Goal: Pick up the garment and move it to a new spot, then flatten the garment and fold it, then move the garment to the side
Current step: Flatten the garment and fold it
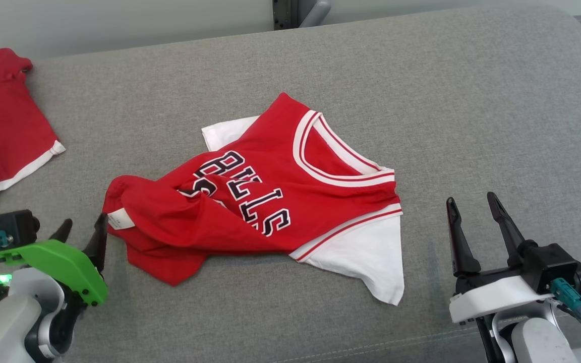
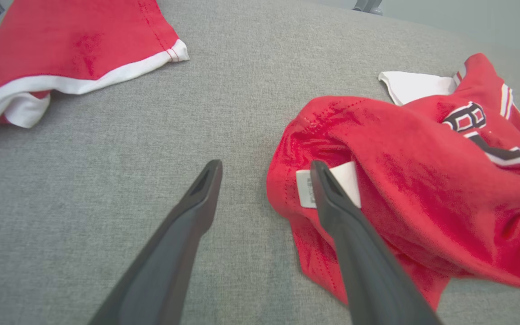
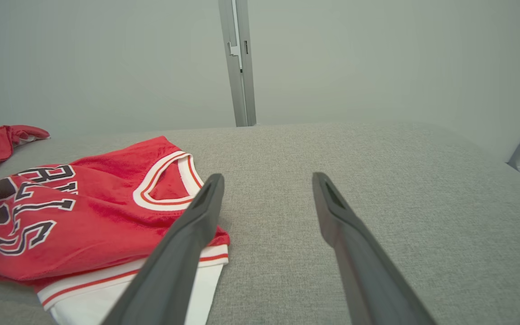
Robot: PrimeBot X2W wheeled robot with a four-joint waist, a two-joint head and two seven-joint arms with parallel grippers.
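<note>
Head view: the crumpled red garment lies mid-cushion, the left gripper just beside its hem, fingers apart

Left wrist view: one finger overlaps the garment's white label, gripping nothing

Right wrist view: the right gripper is spread wide beside the white sleeve

Three views over one grey cushion
From the head we look steeply down; our left wrist camera sits close over the red jersey, the right looks low across it.
</note>
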